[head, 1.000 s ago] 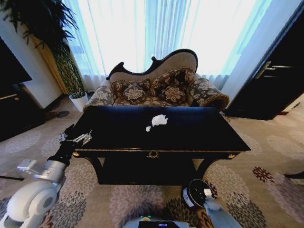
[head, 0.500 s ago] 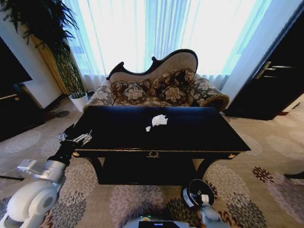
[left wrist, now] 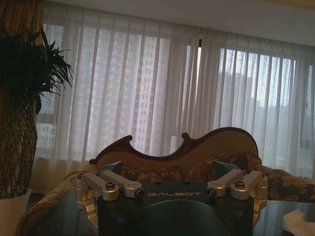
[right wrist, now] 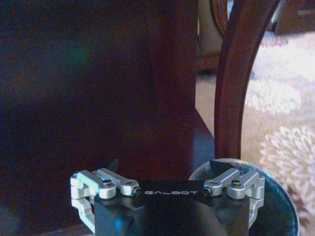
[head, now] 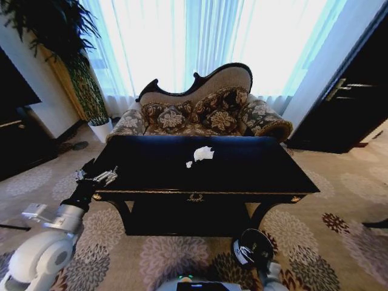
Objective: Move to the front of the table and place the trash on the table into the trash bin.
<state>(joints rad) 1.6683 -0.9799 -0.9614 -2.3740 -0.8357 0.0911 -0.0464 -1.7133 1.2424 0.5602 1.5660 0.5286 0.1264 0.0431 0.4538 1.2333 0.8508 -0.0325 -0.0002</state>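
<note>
The dark table [head: 200, 167] fills the middle of the head view, with a white tissue wad [head: 203, 153] and a tiny scrap [head: 189, 164] near its centre. The left tool [head: 97, 177] hovers at the table's left corner, spread wide and empty. The trash bin [head: 251, 247] stands at lower centre-right; the right tool [right wrist: 167, 169] sits wide open just beside its rim.

The table [head: 206, 167] sits mid-frame in the head view, a sofa [head: 200, 112] behind it. The tissue wad [head: 203, 153] and a tiny scrap [head: 189, 164] lie near the tabletop's centre. The trash bin [head: 251, 247] stands on the carpet [head: 330, 233] at lower right, before the table; a potted plant [head: 85, 85] stands upper left.
</note>
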